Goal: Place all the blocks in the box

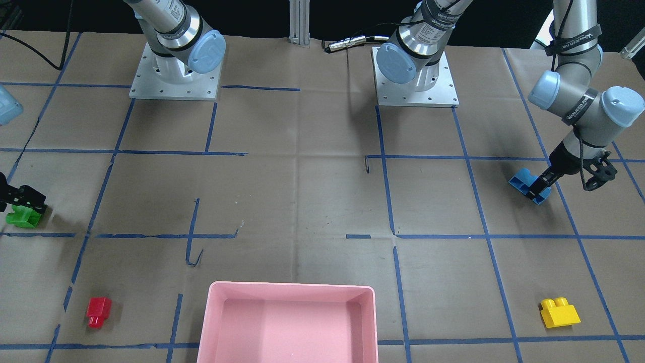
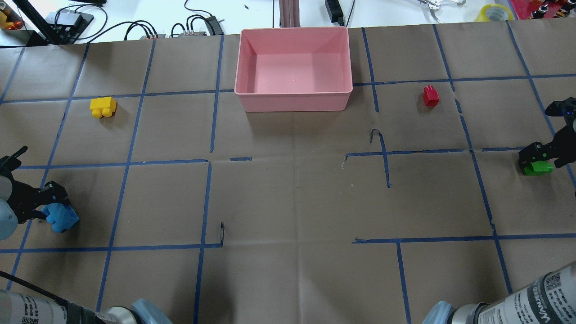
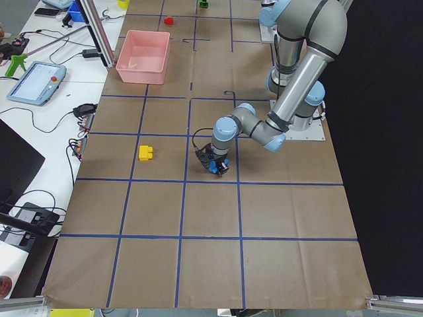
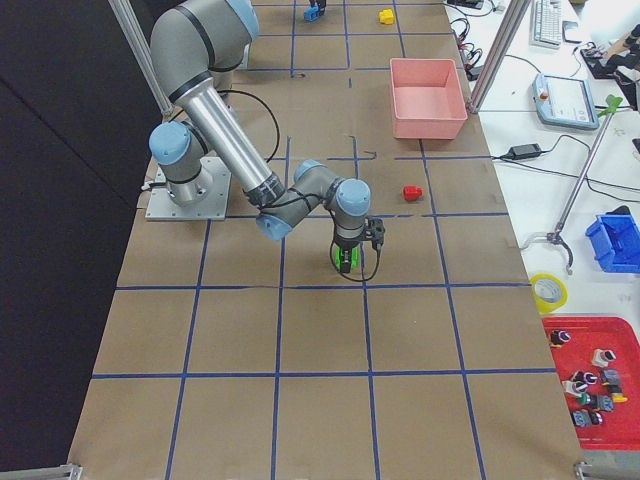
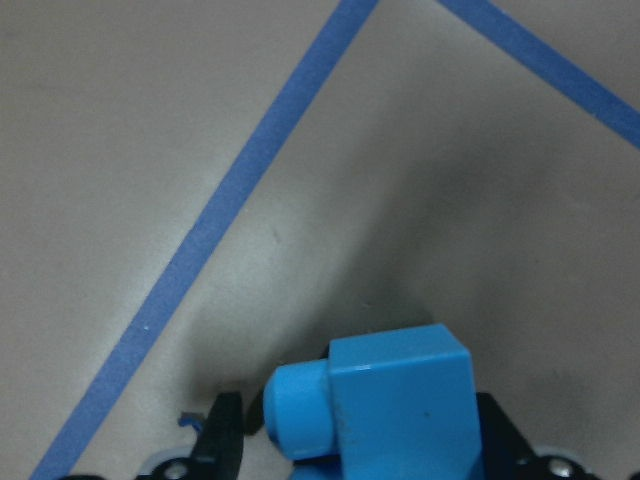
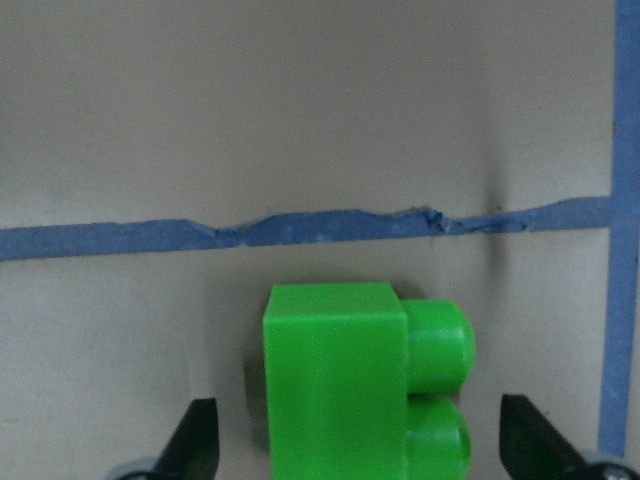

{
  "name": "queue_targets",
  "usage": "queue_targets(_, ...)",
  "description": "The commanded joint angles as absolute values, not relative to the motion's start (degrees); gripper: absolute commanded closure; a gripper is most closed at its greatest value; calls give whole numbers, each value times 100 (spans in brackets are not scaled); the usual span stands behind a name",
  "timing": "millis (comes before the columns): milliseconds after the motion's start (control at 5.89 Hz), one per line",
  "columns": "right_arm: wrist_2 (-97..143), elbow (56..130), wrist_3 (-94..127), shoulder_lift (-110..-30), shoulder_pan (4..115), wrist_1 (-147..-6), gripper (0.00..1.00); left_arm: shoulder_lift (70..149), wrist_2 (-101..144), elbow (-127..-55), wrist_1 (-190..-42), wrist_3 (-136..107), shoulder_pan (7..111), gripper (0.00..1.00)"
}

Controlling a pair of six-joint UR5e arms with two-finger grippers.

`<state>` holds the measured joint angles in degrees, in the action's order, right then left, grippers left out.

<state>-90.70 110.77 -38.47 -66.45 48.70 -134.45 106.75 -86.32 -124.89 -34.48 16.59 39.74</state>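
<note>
Worktop [image 2: 292, 202], overhead: pink box [image 2: 292, 96] at 12 o'clock; yellow brick [image 2: 103, 107] at 10; red brick [image 2: 430, 96] at 2; left end effector [image 5: 355, 445] narrow about blue brick [image 5: 400, 400] at 8, grip cannot be told; right end effector [image 6: 355, 440] wide, astride green brick [image 6: 340, 380] at 3.

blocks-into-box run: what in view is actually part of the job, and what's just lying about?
Job:
green brick
red brick
blue brick
yellow brick
pink box

Lying about, on the white bench beside the brown paper:
handheld screen
red tray of small parts
blue bin
</note>
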Motion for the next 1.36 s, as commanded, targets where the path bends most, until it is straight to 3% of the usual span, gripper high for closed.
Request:
queue_targets(0, -9062, 11074, -3841, -6645, 4869, -13482, 12, 10670, -8640, -12489, -3480, 1661, 3990, 54)
queue_targets(339, -9062, 11057, -3850, -6645, 4869, -13561, 12, 10626, -8648, -12437, -3803, 1661, 4008, 88)
queue_targets(679, -9053, 11057, -3850, -6566, 4869, -13596, 13, 10364, -8648, -12027, -4293, 1652, 4130, 92)
queue_targets(848, -9061, 11057, -3850, -6565, 4869, -13597, 23, 10136, -8640, -11223, -5525, 1618, 4348, 96)
queue_targets(1188, -9088, 11057, -3850, -6592, 4869, -13579, 62, 10195, -8605, -9256, -7584, 1547, 4953, 97)
